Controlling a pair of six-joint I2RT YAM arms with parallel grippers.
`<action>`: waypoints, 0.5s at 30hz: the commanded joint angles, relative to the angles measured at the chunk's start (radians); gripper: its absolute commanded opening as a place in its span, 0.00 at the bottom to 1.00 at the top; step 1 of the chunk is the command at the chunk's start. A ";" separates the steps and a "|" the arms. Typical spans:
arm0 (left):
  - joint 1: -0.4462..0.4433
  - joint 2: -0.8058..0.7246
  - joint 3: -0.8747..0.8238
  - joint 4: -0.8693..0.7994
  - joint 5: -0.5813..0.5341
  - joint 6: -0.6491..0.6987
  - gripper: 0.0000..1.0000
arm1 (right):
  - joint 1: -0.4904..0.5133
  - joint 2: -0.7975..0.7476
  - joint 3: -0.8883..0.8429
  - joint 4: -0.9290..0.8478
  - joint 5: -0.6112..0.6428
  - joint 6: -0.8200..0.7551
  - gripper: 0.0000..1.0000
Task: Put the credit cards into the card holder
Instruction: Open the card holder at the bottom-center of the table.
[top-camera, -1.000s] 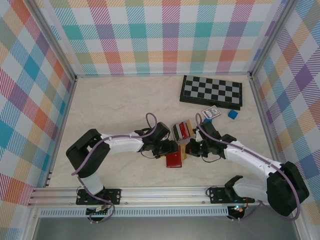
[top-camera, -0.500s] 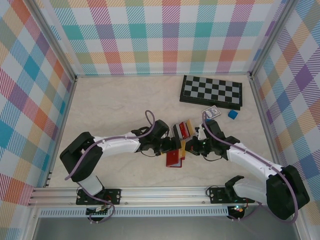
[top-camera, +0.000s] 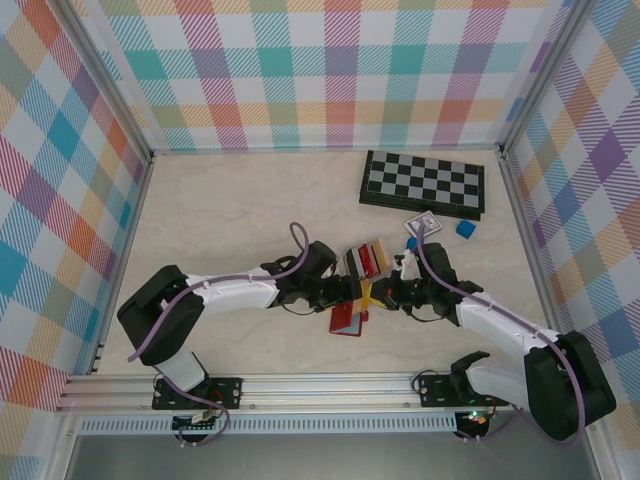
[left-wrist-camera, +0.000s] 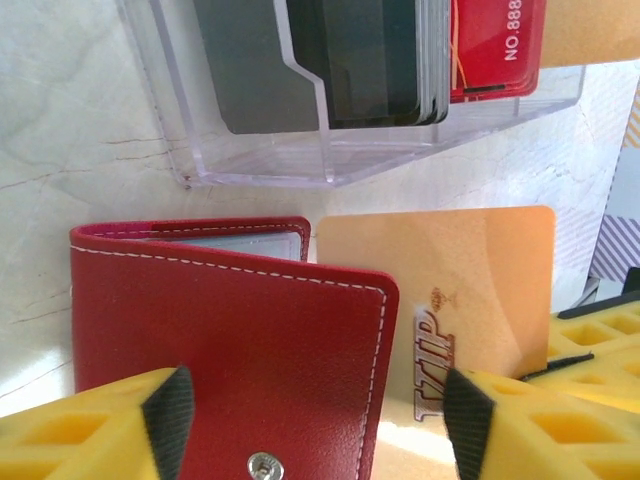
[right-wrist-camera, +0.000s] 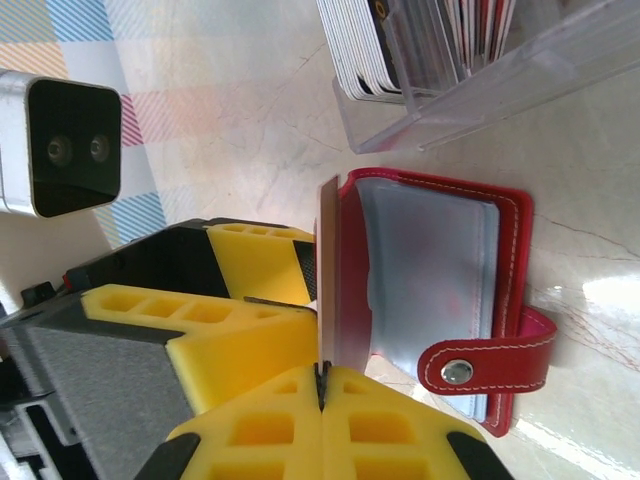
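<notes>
- Though clenched shut on the card (right-wrist-camera: 325, 260) by one thin edge, right gripper (right-wrist-camera: 322, 375) with no sure hold: glossy, rigid orange plastic, apt to pivot or slip between hard yellow pads (right-wrist-camera: 260, 345).
- Upright, touching or just beside the open edge of the holder (left-wrist-camera: 230, 340), not visibly inside the grey sleeves (right-wrist-camera: 425, 260); could miss a slot mouth and ride over the limp film, or jam at a rounded corner.
- Red, leather-like, white-stitched, with a snap tab (right-wrist-camera: 485, 365); light and springy, so likely to slide or fold shut if pushed.
- Left gripper (left-wrist-camera: 318, 410) spread, straddling holder and card, grasping nothing; risk of a loose holder if closed late, of a pinched card if closed askew.
- Beyond, clear hard rack (left-wrist-camera: 250, 150) with more cards (left-wrist-camera: 490, 50), close enough to bump.
- Smooth marbled table (left-wrist-camera: 60, 120): little friction.
</notes>
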 joint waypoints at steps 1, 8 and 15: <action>-0.011 -0.013 -0.031 0.029 0.009 -0.014 0.62 | -0.005 0.012 -0.008 0.119 -0.084 0.042 0.00; -0.011 -0.039 -0.047 0.024 -0.021 -0.024 0.66 | -0.009 0.044 -0.040 0.243 -0.115 0.119 0.00; -0.005 -0.071 -0.075 0.041 -0.040 -0.047 0.60 | -0.013 0.042 -0.044 0.256 -0.113 0.134 0.00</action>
